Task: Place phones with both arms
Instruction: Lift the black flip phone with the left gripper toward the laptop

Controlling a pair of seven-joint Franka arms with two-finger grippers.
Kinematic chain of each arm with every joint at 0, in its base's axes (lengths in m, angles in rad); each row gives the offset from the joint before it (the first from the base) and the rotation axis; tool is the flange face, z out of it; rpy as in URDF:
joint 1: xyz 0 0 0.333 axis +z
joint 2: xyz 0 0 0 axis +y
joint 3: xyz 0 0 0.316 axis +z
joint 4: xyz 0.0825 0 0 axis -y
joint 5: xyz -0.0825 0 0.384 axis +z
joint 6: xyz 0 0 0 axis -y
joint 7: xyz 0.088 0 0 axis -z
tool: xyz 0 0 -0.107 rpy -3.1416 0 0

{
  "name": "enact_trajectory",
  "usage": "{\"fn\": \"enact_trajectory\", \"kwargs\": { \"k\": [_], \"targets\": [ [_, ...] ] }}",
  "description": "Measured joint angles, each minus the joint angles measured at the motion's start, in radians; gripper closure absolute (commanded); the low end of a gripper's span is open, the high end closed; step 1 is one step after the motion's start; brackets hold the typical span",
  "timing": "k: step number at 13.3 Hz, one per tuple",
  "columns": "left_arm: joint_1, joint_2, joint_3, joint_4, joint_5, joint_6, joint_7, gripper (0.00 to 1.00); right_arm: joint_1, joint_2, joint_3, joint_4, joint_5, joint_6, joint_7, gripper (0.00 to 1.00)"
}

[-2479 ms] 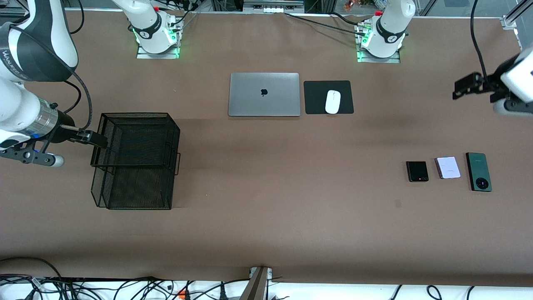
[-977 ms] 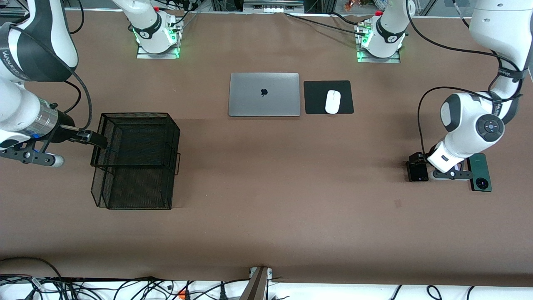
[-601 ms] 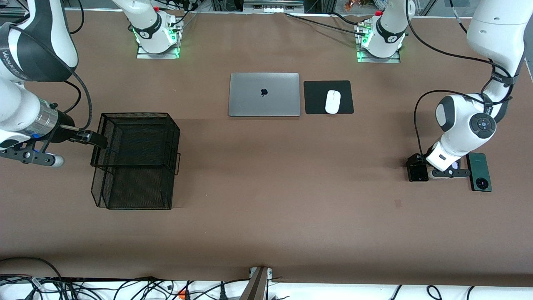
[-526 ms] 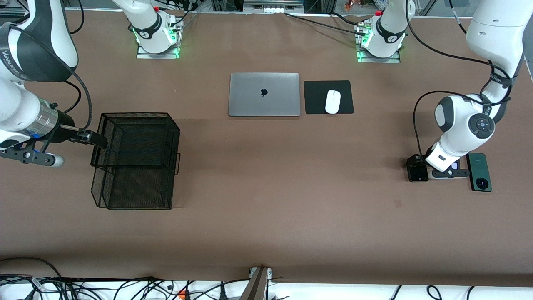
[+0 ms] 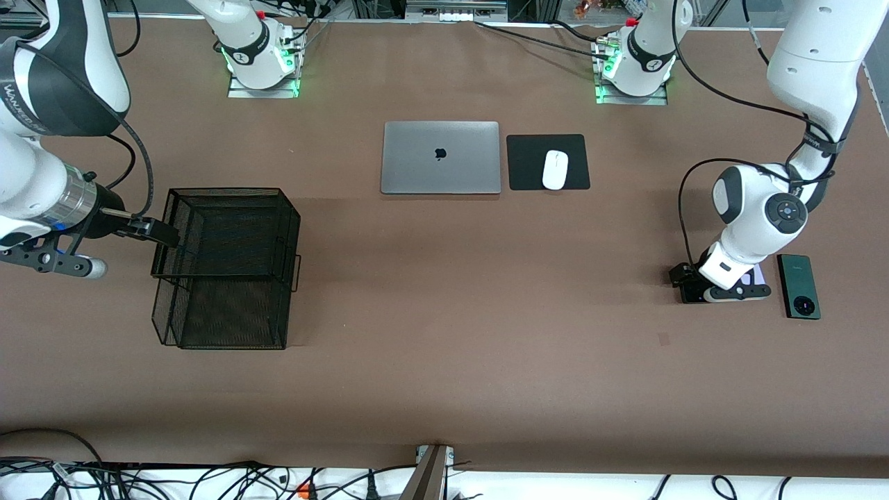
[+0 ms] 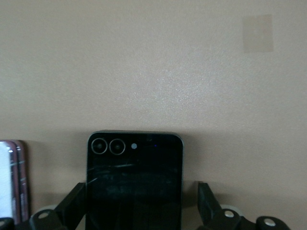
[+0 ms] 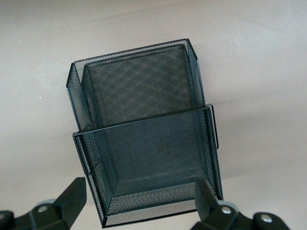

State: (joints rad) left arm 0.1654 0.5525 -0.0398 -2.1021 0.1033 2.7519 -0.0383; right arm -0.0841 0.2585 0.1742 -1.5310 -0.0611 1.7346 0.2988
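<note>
I am hovering my left gripper (image 6: 139, 211) low over the black flip phone (image 6: 135, 179), fingers spread wide on either side of it, apparently not touching. The lilac phone (image 6: 10, 179) lies just beside it. My right gripper (image 7: 139, 211) is waiting, open, over the mesh basket (image 7: 144, 134).

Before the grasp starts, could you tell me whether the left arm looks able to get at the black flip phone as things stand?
Probably yes. The left gripper is low over the black flip phone, open, with a finger on either side in the left wrist view. The lilac-white phone lies beside it with a gap between them, so nothing seems in the way.
</note>
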Motion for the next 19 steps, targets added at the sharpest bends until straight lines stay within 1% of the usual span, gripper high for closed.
{"fn": "enact_trajectory", "kwargs": {
  "k": [1,2,3,4,5,6,7,8,9,10,12,14,16,19],
  "targets": [
    [0.0,0.005,0.0,0.001,0.0,0.005,0.0,0.0,0.0,0.0,0.0,0.0,0.0,0.0,0.0,0.0],
    [0.0,0.005,0.0,0.002,0.0,0.005,0.0,0.07,0.0,0.0,0.0,0.0,0.0,0.0,0.0,0.0],
    [0.0,0.005,0.0,0.002,0.0,0.005,0.0,0.33,0.0,0.0,0.0,0.0,0.0,0.0,0.0,0.0],
    [0.0,0.005,-0.001,0.003,0.0,0.005,0.0,0.62,0.0,0.0,0.0,0.0,0.0,0.0,0.0,0.0],
    [0.0,0.005,-0.002,0.004,0.0,0.005,-0.002,0.78,0.0,0.0,0.0,0.0,0.0,0.0,0.001,0.0],
    [0.0,0.003,-0.002,0.006,0.0,0.005,-0.01,0.9,0.0,0.0,0.0,0.0,0.0,0.0,0.001,0.0],
    [0.0,-0.003,-0.002,0.009,0.0,0.004,-0.018,0.97,0.0,0.0,0.0,0.0,0.0,0.0,0.001,0.0],
    [-0.001,0.002,-0.003,0.015,0.0,0.004,-0.029,1.0,0.0,0.0,0.0,0.0,0.0,0.0,0.001,0.0],
    [-0.001,0.009,-0.006,0.029,0.0,-0.007,-0.036,1.0,0.0,0.0,0.0,0.0,0.0,0.0,0.001,0.0],
    [-0.001,0.015,-0.014,0.059,0.0,-0.051,-0.039,1.0,0.0,0.0,0.0,0.0,0.0,0.0,0.001,0.0],
    [-0.006,0.022,-0.035,0.148,-0.009,-0.187,-0.055,1.0,0.0,0.0,0.0,0.0,0.0,0.0,0.001,0.0],
    [-0.028,0.022,-0.049,0.225,-0.044,-0.273,-0.076,1.0,0.0,0.0,0.0,0.0,0.0,0.0,0.001,0.0],
    [-0.088,0.023,-0.057,0.27,-0.067,-0.306,-0.151,1.0,0.0,0.0,0.0,0.0,0.0,0.0,0.001,0.0],
    [-0.258,0.042,-0.066,0.322,-0.069,-0.314,-0.341,1.0,0.0,0.0,0.0,0.0,0.0,0.0,0.001,0.0]
  ]
}}
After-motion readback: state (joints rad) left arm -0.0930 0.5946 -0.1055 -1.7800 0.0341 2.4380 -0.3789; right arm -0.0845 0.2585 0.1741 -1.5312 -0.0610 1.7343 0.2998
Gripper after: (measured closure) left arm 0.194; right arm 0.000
